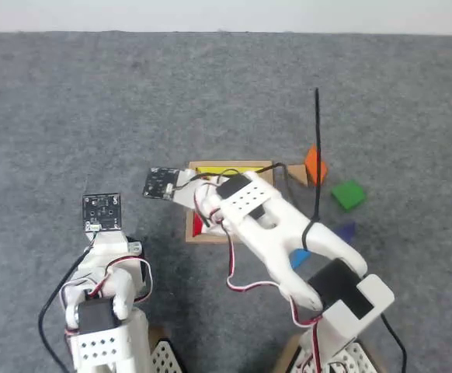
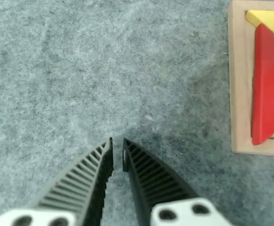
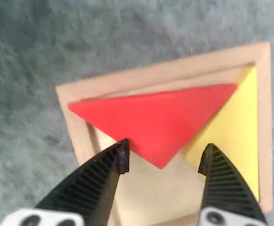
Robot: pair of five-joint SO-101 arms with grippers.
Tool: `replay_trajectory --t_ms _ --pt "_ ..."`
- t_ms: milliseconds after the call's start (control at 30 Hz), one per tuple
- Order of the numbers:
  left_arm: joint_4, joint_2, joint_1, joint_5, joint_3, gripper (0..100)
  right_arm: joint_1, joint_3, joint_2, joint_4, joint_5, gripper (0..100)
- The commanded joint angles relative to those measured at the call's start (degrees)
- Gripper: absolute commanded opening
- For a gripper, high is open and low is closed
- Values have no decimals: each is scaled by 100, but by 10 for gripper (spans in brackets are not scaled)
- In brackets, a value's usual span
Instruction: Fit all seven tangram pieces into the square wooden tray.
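The right gripper (image 3: 165, 153) hangs wide open over the red triangle (image 3: 156, 120), which lies in the tray (image 3: 76, 127) touching the yellow triangle (image 3: 236, 132). The left gripper (image 2: 117, 143) is closed over the carpet (image 2: 80, 70). If the right gripper bumps the red triangle, it could climb the tray's edge.
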Motion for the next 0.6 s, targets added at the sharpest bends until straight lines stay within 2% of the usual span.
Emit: replay_trajectory --t_ms 0,333,567 --pt "18 -105 35 -26 -31 36 198 -53 -22 66 229 263" --pt "18 -105 35 -26 -31 36 321 -308 -189 295 -123 263" --pt "18 -105 35 -26 -31 36 -31 571 -963 -48 -193 263"
